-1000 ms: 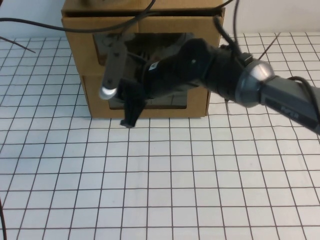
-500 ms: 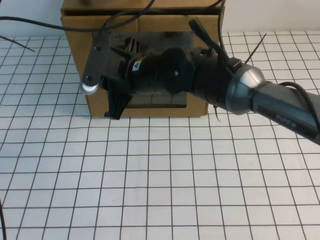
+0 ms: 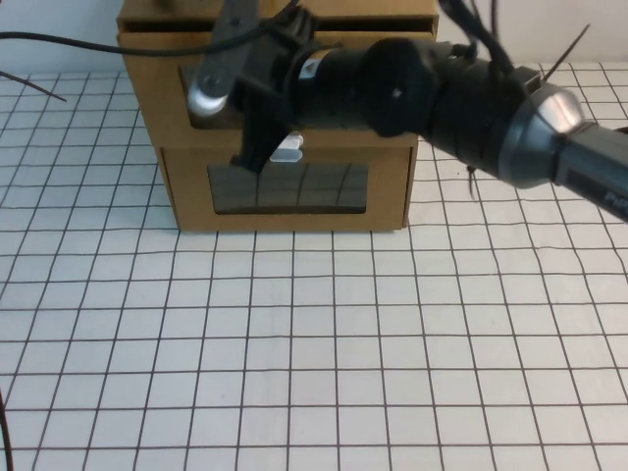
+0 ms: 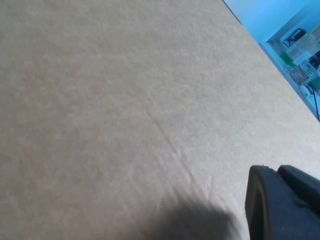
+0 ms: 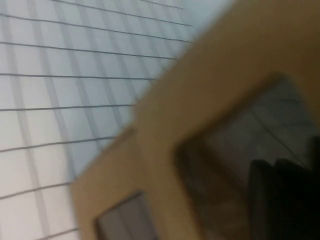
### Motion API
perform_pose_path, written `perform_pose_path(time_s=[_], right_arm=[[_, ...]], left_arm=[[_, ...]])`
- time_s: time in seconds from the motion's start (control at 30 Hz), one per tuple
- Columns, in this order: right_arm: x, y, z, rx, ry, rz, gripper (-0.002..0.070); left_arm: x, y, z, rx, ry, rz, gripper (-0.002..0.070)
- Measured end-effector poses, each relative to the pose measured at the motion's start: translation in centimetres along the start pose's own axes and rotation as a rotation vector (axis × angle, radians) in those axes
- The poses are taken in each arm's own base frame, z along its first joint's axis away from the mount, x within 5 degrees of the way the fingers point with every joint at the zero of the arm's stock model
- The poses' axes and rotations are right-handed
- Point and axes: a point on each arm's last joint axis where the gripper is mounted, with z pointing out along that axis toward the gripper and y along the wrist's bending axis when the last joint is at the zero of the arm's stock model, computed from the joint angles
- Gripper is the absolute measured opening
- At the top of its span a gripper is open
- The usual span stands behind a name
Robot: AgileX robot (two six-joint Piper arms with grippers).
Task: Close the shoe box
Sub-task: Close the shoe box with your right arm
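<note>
Two brown cardboard boxes are stacked at the back of the high view. The upper one is the shoe box (image 3: 157, 98); my right arm covers most of its window. A white tab (image 3: 287, 150) shows at the seam between the two boxes. My right gripper (image 3: 255, 137) hangs close in front of the shoe box's window, fingers pointing mostly level. In the right wrist view the shoe box (image 5: 215, 65) and its window are blurred and close. My left gripper (image 4: 282, 205) is right against plain cardboard (image 4: 125, 100) and is out of sight in the high view.
The lower box (image 3: 388, 186) has a clear window (image 3: 289, 186) and stands on the white gridded table (image 3: 314, 353). Black cables run over the top of the boxes and along the far left. My right arm spans from the right edge to the boxes.
My right gripper has risen from in front of the lower box's window to the upper box's front, uncovering the lower window and the white tab.
</note>
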Motion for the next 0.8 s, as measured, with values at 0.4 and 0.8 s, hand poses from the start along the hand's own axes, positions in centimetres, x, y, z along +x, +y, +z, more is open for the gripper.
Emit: perform_pose_path(time_s=[0.4, 0.8], right_arm=[[1.7, -2.0, -0.6, -0.02, 0.035, 0.04, -0.001], [1.2, -3.2, -2.1, -0.025, 0.024, 0.082, -0.0012]], left_arm=[[-0.1, 0.2, 0.0, -0.005, -0.009, 0.021, -0.0002], [-0.4, -1.0, -1.6, -0.006, -0.002, 0.063, -0.0002]])
